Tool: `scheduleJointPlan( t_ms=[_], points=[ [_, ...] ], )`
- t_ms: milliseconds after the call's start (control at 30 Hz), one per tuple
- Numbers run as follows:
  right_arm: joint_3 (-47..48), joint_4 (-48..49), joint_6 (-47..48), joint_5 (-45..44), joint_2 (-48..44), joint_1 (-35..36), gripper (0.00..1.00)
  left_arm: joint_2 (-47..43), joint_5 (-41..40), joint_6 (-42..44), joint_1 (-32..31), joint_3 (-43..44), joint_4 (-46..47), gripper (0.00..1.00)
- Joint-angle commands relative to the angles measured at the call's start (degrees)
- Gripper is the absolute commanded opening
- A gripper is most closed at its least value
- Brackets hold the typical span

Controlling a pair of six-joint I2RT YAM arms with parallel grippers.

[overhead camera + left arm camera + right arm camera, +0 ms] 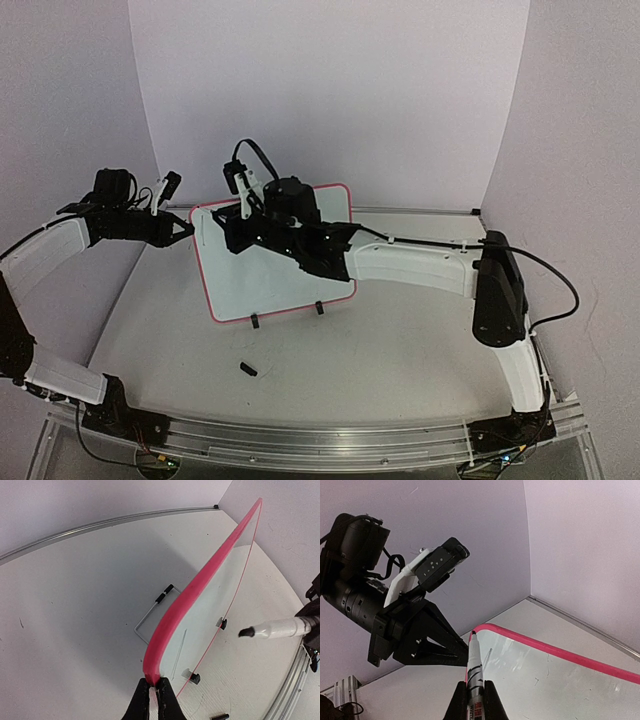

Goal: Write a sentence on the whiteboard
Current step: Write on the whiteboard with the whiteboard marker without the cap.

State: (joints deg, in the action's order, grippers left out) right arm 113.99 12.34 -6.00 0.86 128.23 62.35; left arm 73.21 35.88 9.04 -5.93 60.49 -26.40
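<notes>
1. whiteboard (250, 285). Pink-rimmed, standing on two black feet (255, 321) at the middle of the table (400, 350), face towards the arms. Sentence: no words can be made out on the face.

2. left gripper (155, 695). Clenched on the board's pink rim (200, 585) at the upper left corner. It is a shallow pinch, fingertips only.

3. right gripper (476, 696). Clamped round an uncapped black marker (472, 660), tip pointed at that same corner. In the left wrist view the tip stands apart from the face.

4. small black piece (247, 369). Probably the cap. It lies loose on the table, near side of the board.

5. wire stand (155, 610). On the table, far side of the board.

Hazards, as judged:
- Pivot. The board is held at one corner only. Marker pressure further right or lower could swing it about the pinch or skid the feet, smearing strokes.
- Lost hold. A hard push on the face could pull the thin rim out of the shallow pinch.
- Bad start. With the tip so close to the corner, the first letter could land on the rim or come out cramped.
- Collision. The right gripper works just beside the left one, so a leftward stroke could knock them together.
- Contact. Too light a touch leaves broken lines. Too heavy a touch drives the marker back through the fingers.
</notes>
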Motion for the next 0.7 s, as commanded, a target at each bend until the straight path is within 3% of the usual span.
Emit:
scheduleJointPlan(
  t_ms=[0,667],
  points=[
    [2.87,-1.5,0.53,-0.8,2.19,0.21,0.0,-0.13,-0.9,1.33,-0.03,0.0,0.03,0.0],
    [5.58,-3.45,0.55,-7.15,4.82,0.19,0.0,0.0,-0.81,1.27,-0.07,0.0,-0.06,0.0]
  ],
)
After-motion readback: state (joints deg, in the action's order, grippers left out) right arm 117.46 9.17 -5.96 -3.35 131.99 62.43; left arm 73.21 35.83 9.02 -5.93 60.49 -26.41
